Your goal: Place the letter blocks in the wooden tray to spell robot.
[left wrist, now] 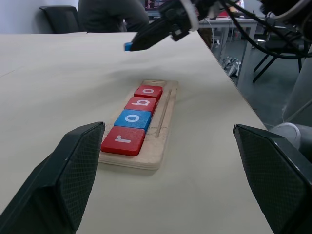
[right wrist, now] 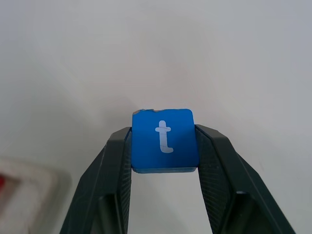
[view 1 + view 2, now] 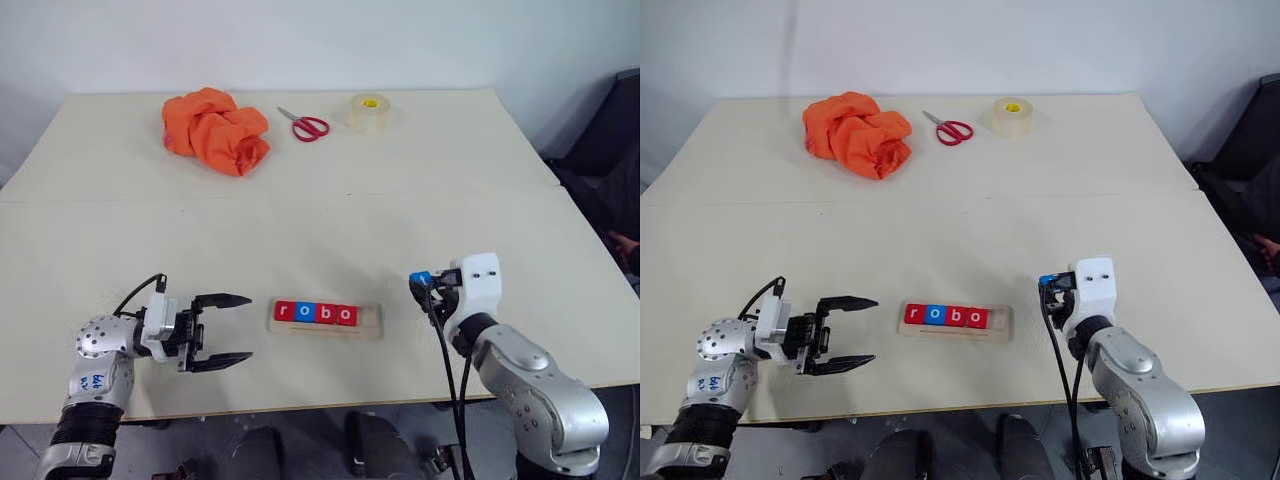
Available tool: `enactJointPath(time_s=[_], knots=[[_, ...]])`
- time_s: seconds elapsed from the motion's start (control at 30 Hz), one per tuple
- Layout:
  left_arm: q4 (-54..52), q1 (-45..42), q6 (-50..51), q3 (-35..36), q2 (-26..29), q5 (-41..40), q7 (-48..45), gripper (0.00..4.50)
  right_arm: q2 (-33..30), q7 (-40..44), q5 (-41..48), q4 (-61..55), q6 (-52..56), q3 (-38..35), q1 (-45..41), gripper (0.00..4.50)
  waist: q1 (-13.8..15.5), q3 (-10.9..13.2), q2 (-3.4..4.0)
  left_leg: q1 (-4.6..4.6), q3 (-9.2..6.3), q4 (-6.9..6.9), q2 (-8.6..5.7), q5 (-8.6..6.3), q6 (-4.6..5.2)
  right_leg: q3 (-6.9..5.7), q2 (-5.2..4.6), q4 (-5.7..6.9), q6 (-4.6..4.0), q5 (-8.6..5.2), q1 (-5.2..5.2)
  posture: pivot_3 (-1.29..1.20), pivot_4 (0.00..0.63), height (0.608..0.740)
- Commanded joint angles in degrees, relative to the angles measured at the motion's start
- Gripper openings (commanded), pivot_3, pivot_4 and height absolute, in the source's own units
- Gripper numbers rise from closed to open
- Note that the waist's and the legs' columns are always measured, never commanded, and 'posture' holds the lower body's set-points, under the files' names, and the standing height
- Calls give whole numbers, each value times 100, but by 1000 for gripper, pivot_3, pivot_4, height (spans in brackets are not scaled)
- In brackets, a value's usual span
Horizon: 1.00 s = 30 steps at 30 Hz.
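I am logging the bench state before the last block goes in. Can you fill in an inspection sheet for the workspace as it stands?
Surface: pale table, a seam running across it.
Job's things: wooden tray near the front edge holds four blocks reading r, o, b, o; the end slot toward the right arm is free. Blue t block is held off the table.
Clutter: orange cloth, red-handled scissors and tape roll at the far side.
Grippers: left gripper open, level, pointing at the tray; right gripper shut on the t block.
Cables: black cable along the right arm.
Surroundings: white wall behind; dark chair at the right.
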Motion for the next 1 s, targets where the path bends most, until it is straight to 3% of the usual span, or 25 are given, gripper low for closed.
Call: enactJointPath(time_s=[0.03,0.27,0.57,0.8,1.0], knots=[[47,-100,-36,-38,-16,1,-445,4500,185,-306,-63,-520,376,-49,54,1471,-9,0,0,0,1,0,0,0,0,1,0,0,0,0,0,0,150,740],[151,-171,-71,-78,10,-7,-498,4500,442,-478,-106,-862,742,14,219,1471,-6,0,0,-1,-1,-1,0,0,0,0,0,-3,-1,-1,0,0,150,740],[54,-36,-102,-74,18,-46,-482,4500,341,-197,20,-902,849,-80,150,4460,-11,0,-1,-1,-1,-2,0,0,0,-1,0,-5,-1,-1,0,0,150,740],[155,-63,-207,-72,-25,-25,-460,4500,-713,802,380,-644,786,-218,-279,4460,-8,0,-1,-2,-2,-3,0,0,1,-1,0,-9,-1,-1,1,0,150,740],[217,-54,-298,-66,-38,-40,-513,4500,-2801,2586,547,215,-166,203,-682,4460,-1,0,-1,-4,-3,-4,-2,-3,6,-4,0,-20,-1,-1,3,0,150,740]])
